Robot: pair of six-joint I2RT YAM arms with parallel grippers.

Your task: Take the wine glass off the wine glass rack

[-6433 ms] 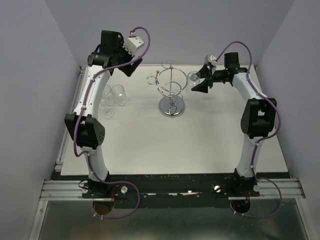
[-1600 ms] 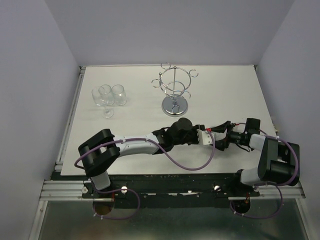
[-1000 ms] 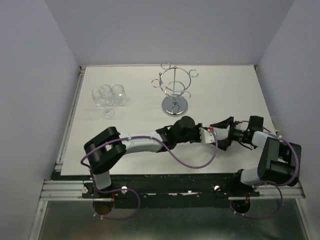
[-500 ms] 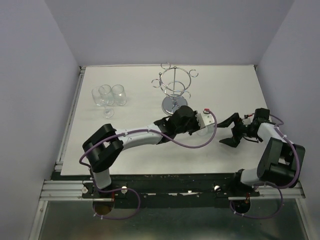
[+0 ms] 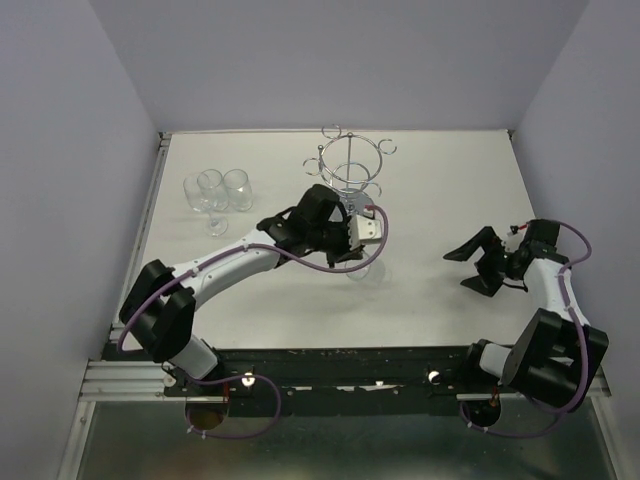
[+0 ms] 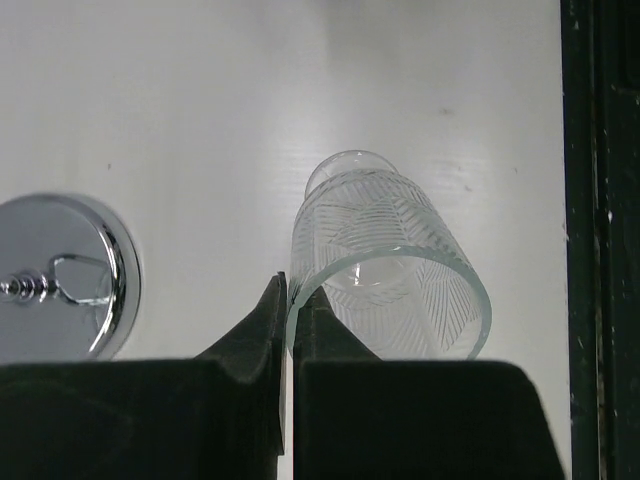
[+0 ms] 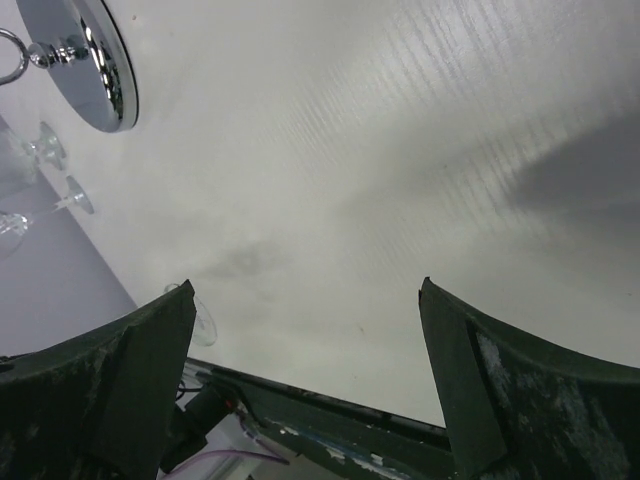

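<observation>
Clear patterned wine glass, rim pinched in the left gripper, long axis running away from it, held mid-frame just below the wine glass rack; right gripper spread, well apart.

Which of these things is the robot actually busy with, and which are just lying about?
In the job: wine glass, pinched at its rim by the left fingers; wine glass rack.
Lying about: three other glasses, grouped; right fingers, open, empty.
</observation>
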